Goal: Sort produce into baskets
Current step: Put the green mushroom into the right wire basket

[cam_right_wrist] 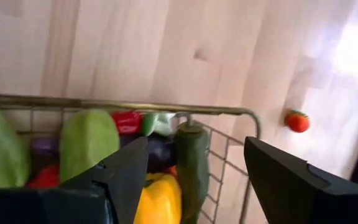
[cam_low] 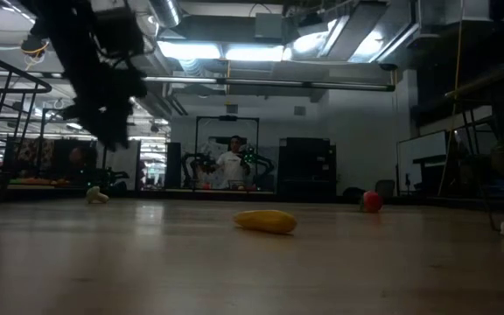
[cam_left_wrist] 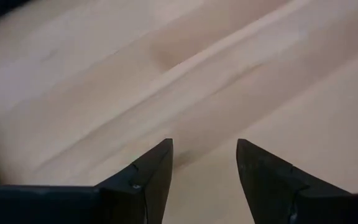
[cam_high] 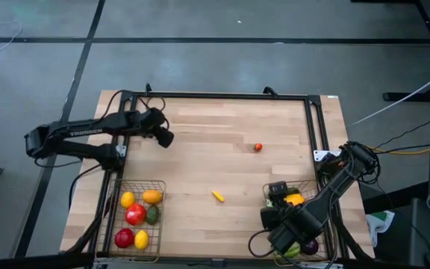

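Right pincer (cam_high: 276,196) over right basket (cam_high: 310,185), perhaps open; left basket (cam_high: 157,184) full.

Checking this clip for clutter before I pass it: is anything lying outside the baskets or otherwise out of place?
Three pieces lie loose on the bare table: a small red piece toward the far right, a pale piece at the far left and a yellow piece on its side between the baskets. Left basket and right basket sit square; nothing looks spilled or damaged.

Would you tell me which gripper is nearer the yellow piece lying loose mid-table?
Right. The right gripper hangs over its basket just beside the yellow piece; the left gripper is over bare wood toward the far-left corner.
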You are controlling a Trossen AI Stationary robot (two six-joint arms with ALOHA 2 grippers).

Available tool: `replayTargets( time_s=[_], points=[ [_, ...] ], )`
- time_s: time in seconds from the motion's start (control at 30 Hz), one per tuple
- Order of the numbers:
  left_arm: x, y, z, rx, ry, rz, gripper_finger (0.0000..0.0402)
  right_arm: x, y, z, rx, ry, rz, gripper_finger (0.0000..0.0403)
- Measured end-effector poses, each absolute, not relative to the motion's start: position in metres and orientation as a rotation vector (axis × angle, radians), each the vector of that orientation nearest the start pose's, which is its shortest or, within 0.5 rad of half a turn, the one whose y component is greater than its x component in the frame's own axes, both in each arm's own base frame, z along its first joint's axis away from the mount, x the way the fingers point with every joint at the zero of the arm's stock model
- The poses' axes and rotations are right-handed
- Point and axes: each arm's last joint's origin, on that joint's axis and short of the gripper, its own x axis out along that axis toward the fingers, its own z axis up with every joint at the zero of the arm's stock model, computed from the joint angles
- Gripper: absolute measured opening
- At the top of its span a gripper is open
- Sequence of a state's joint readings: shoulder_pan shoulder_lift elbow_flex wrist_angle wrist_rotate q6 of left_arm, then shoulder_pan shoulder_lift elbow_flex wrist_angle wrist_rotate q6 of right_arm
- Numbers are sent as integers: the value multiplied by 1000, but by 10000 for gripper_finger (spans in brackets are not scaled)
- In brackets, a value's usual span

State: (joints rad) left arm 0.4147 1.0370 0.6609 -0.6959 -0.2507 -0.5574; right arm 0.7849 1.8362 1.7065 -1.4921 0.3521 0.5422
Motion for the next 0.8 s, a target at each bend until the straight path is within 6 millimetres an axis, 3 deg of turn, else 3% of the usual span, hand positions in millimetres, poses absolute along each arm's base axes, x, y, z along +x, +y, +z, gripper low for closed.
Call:
replayTargets(
  time_s=[0.3, 0.5, 0.8],
  points=[
    [139, 94, 206, -706, 990, 1075, 172, 249, 225, 292, -479, 1303, -115, 264],
    [141, 98, 202, -745, 986, 1112, 172, 254, 219, 292, -461, 1308, -135, 264],
    [155, 107, 177, -759, 1127, 1142, 172, 260, 213, 292, -441, 1310, -154, 264]
  ],
)
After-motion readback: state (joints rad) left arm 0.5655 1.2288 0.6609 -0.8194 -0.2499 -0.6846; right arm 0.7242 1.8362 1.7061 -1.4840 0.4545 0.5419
